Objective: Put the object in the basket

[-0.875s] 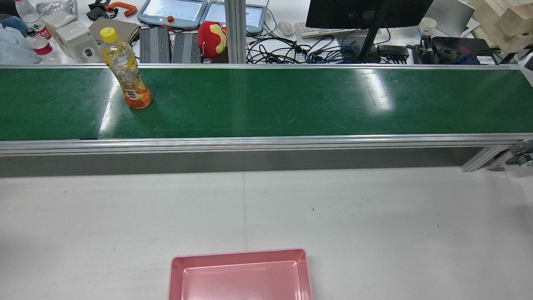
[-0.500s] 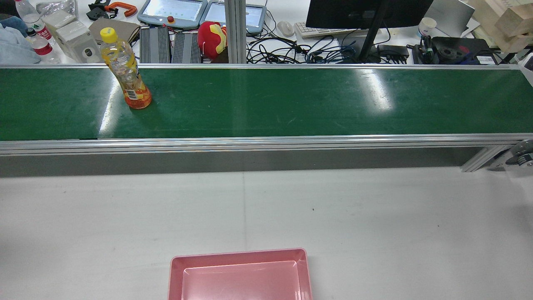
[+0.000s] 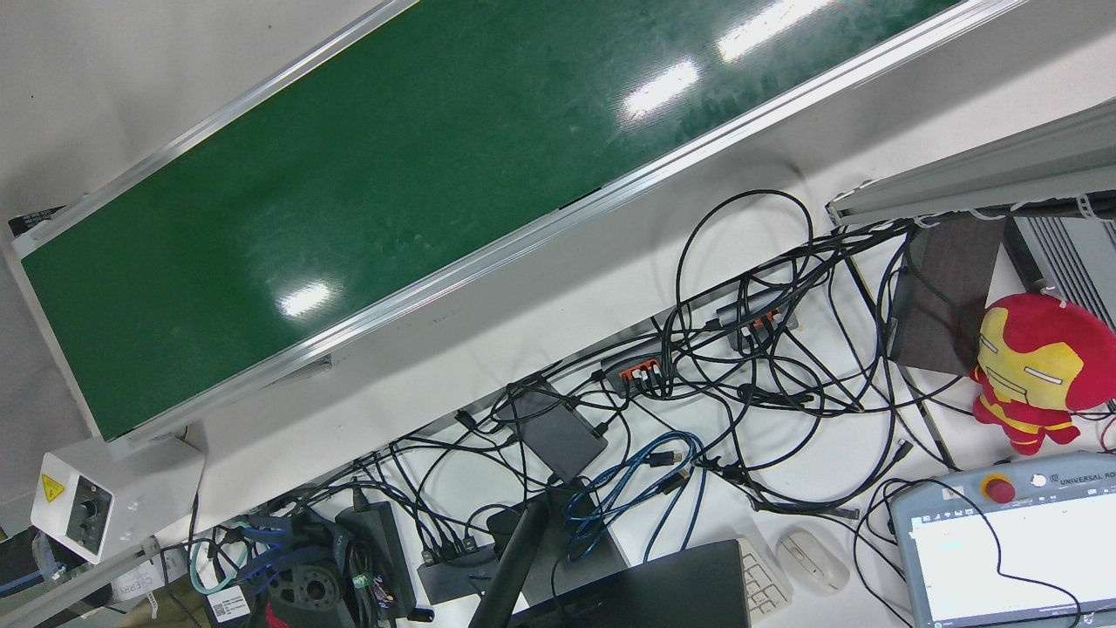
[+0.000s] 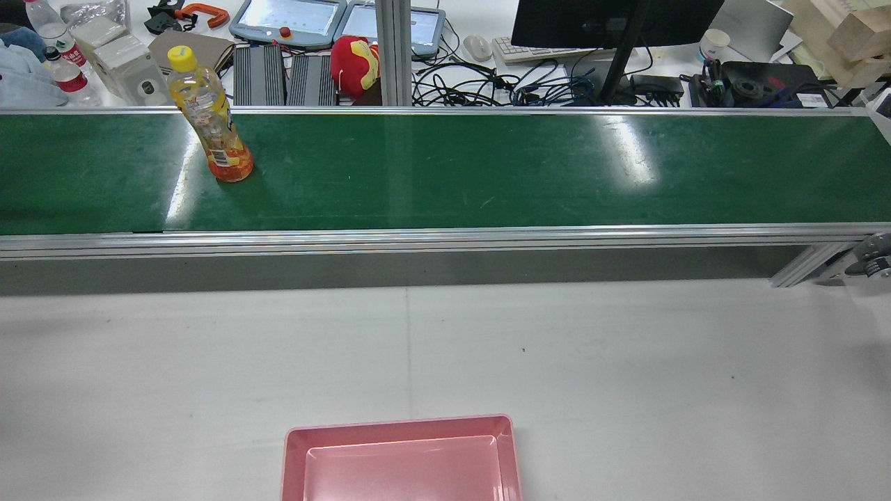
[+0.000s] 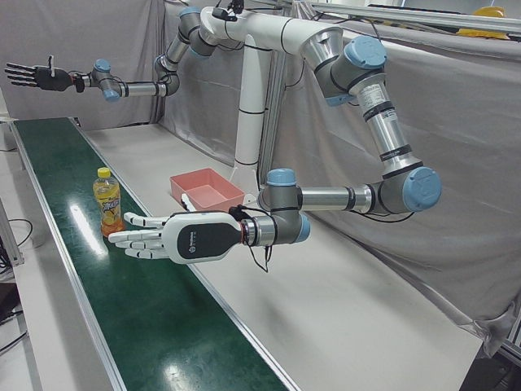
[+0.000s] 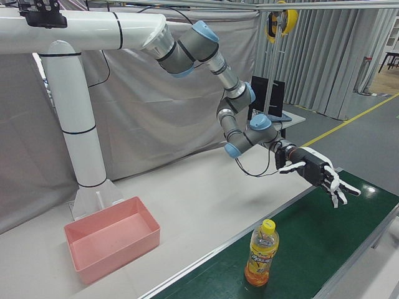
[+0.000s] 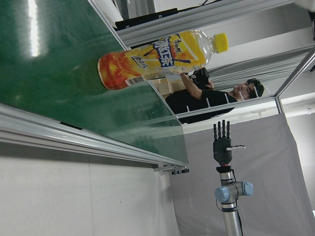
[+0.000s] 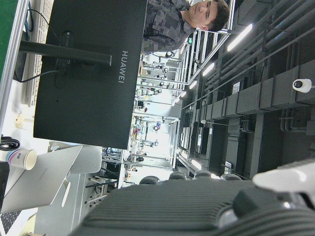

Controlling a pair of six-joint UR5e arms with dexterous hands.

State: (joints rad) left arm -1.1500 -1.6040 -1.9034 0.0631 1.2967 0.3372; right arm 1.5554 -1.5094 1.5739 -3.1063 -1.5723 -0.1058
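An orange-drink bottle (image 4: 211, 125) with a yellow cap stands upright on the green conveyor belt (image 4: 487, 170), toward its left end in the rear view. It also shows in the left-front view (image 5: 107, 202), the right-front view (image 6: 261, 253) and the left hand view (image 7: 157, 56). The pink basket (image 4: 401, 424) sits empty on the white table, also in the left-front view (image 5: 207, 183) and right-front view (image 6: 112, 240). My left hand (image 5: 175, 238) is open, fingers spread, hovering over the belt a short way from the bottle, also in the right-front view (image 6: 318, 174). My right hand (image 5: 32, 76) is open, held high far down the belt.
The belt has raised aluminium rails (image 4: 418, 236) along both edges. Beyond it is a cluttered desk with a monitor (image 4: 612, 21), cables (image 3: 741, 366), a red plush toy (image 3: 1037, 366) and teach pendants. A conveyor control box (image 3: 83, 501) sits at the belt's end.
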